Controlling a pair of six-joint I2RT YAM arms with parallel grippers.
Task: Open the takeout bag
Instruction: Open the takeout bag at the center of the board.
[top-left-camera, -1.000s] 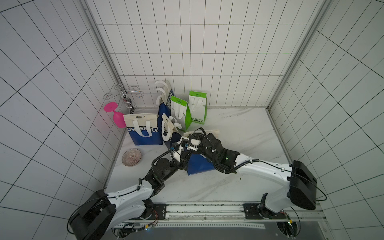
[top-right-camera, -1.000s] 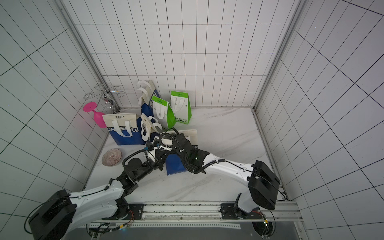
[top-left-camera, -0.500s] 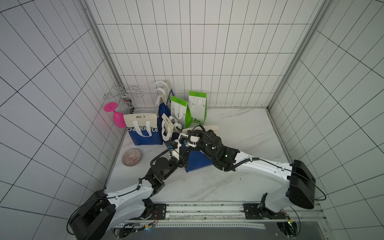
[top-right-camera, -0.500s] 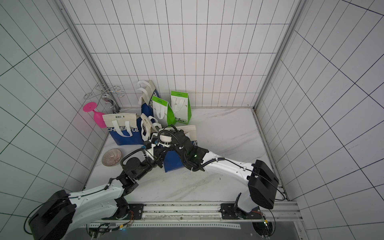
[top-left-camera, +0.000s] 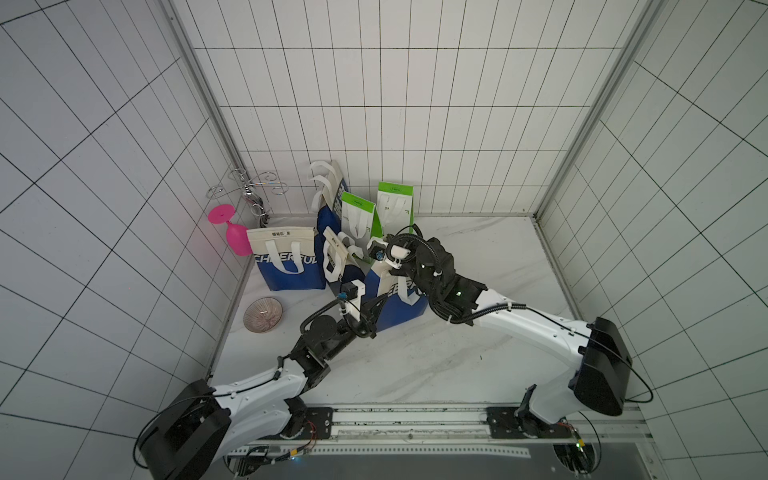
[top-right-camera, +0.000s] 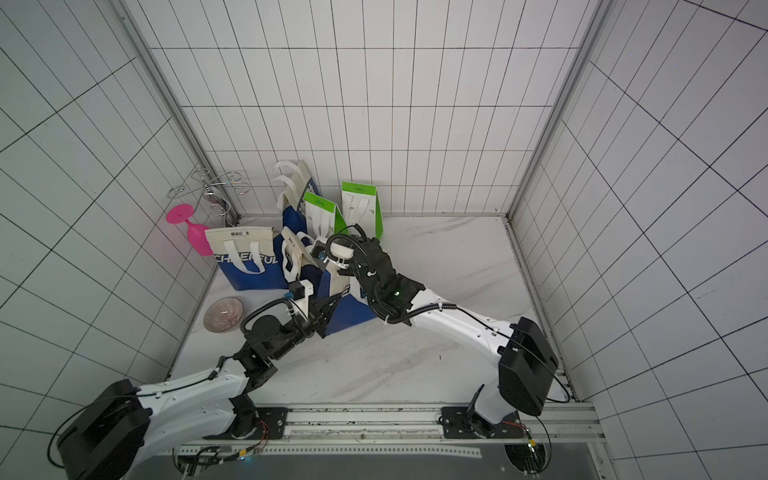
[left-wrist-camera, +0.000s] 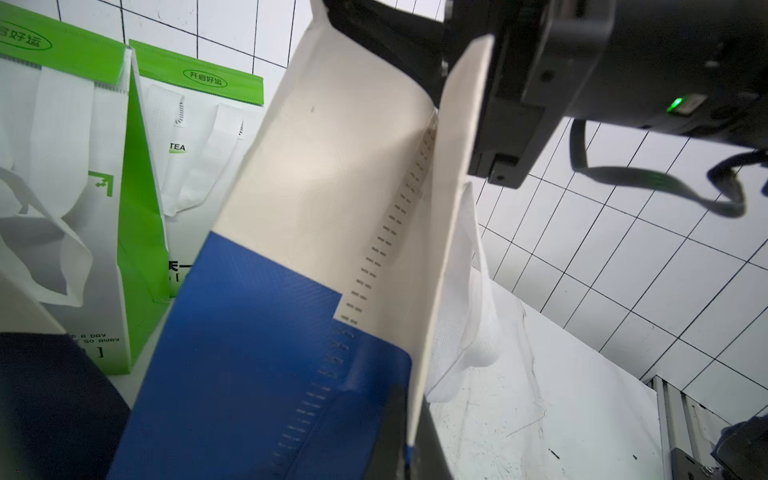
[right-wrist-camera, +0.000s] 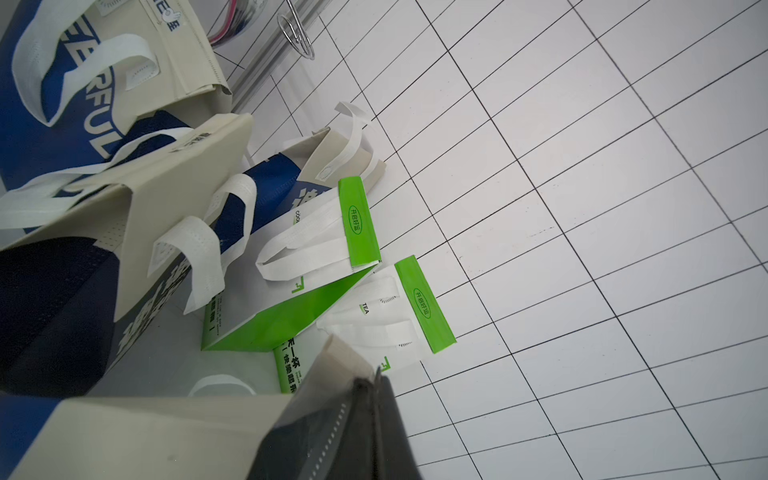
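1. Left wrist view: the left gripper is clenched low on a side edge of the takeout bag, with cream fabric pinched between its jaws.
2. In both top views the takeout bag stands left of centre on the marble table, blue below and cream above.
3. The right gripper is clamped tight on the bag's cream top rim.
4. A ribbed bowl sits to the left, beside the wall.
5. Farther back stand a CHEERFUL bag and two green-topped bags.
6. A pink glass and a wire rack fill the far-left corner.
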